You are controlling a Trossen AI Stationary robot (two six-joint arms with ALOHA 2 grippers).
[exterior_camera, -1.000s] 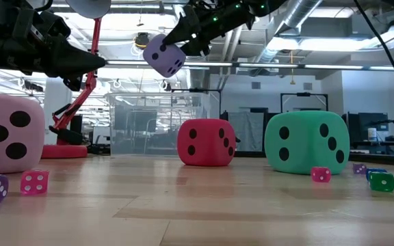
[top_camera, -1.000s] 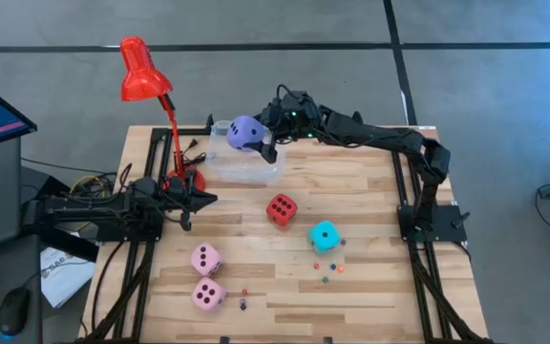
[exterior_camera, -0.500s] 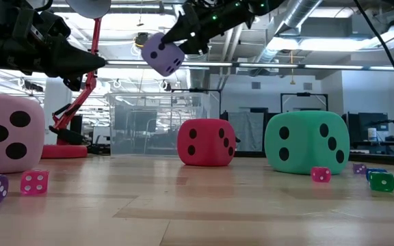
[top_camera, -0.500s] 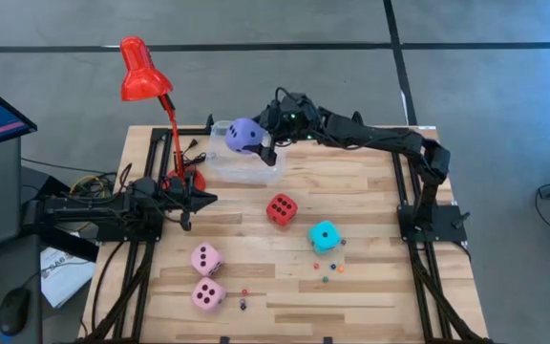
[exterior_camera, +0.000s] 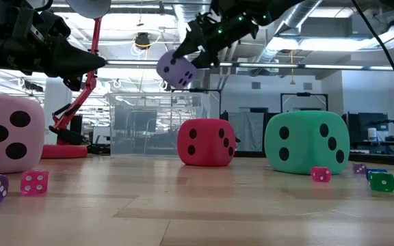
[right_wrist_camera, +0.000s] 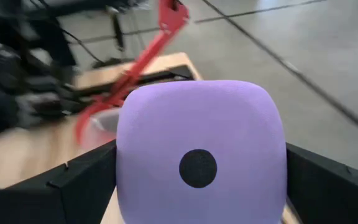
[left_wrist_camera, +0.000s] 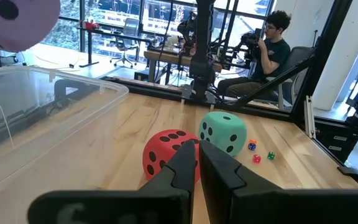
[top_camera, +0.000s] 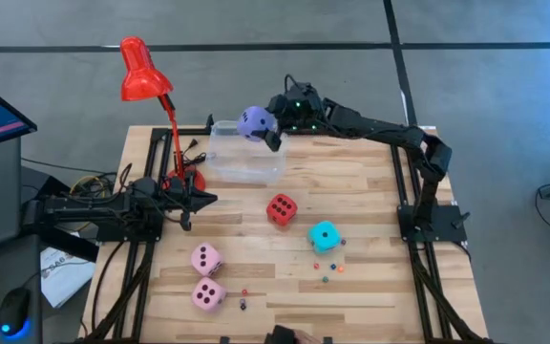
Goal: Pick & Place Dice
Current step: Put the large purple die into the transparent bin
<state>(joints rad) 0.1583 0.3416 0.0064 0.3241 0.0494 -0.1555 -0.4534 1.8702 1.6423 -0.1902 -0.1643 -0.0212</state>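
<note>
My right gripper (top_camera: 259,127) is shut on the lavender die (right_wrist_camera: 197,149), high above the far rim of the clear plastic bin (top_camera: 244,158). The same die shows in the low view (exterior_camera: 176,71). On the wood rest the red die (top_camera: 281,208), the cyan die (top_camera: 325,235) and two pink dice (top_camera: 206,258) (top_camera: 208,293). My left gripper (top_camera: 208,199) waits shut at the table's left, pointing level toward the red die (left_wrist_camera: 166,152). My right gripper pinches the lavender die by two opposite sides (right_wrist_camera: 126,180), one dark finger (right_wrist_camera: 82,183) on each. The fingers come from the table's right, slanting a little downward. The die hangs clear of everything, a single-pip face toward the wrist camera.
A red desk lamp (top_camera: 146,81) stands at the far left, its base (top_camera: 184,180) next to the bin. Several tiny dice (top_camera: 327,272) lie near the cyan die and the near edge. A seated person (left_wrist_camera: 272,43) shows beyond the table.
My right gripper has carried the lavender die a short way toward the table's right and far edges, rolling a little, with the die still clamped and clear of the bin.
</note>
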